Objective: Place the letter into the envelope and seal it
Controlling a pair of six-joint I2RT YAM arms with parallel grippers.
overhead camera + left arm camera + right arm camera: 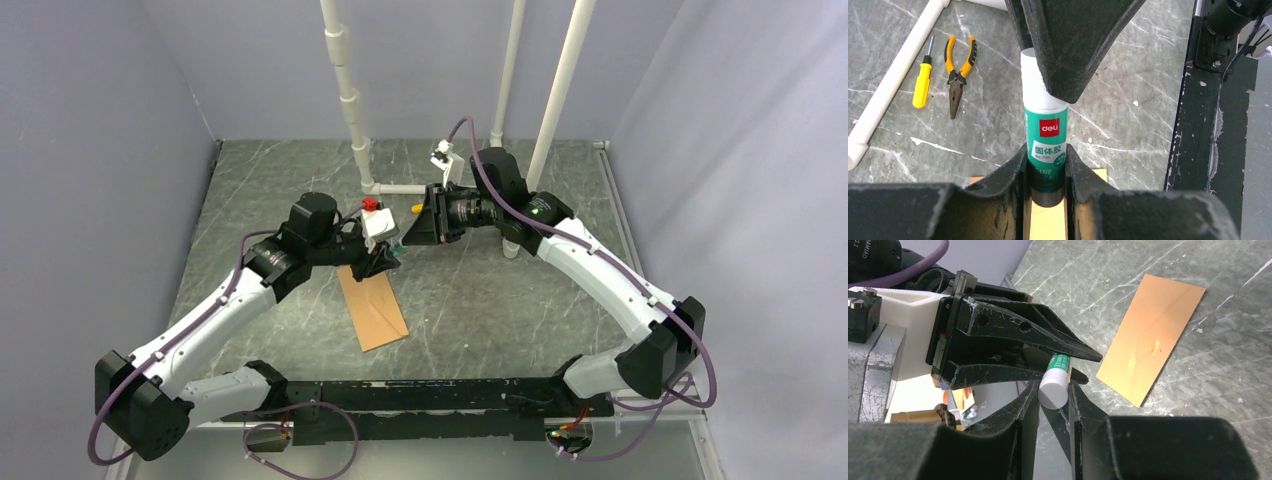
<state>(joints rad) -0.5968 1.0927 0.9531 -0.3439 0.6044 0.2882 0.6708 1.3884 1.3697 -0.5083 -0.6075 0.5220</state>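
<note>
A green glue stick with a white cap is held in the air between both grippers. My left gripper is shut on its green body. My right gripper is shut on the white cap, and its fingers cover the cap from above in the left wrist view. The two grippers meet in the top view, left and right. The brown envelope lies flat on the table just below the left gripper, and it also shows in the right wrist view. No flap stands up. The letter is not in view.
A yellow screwdriver and yellow-handled pliers lie beside a white pipe at the back of the table. White pipe posts stand behind. A black rail runs along the near edge.
</note>
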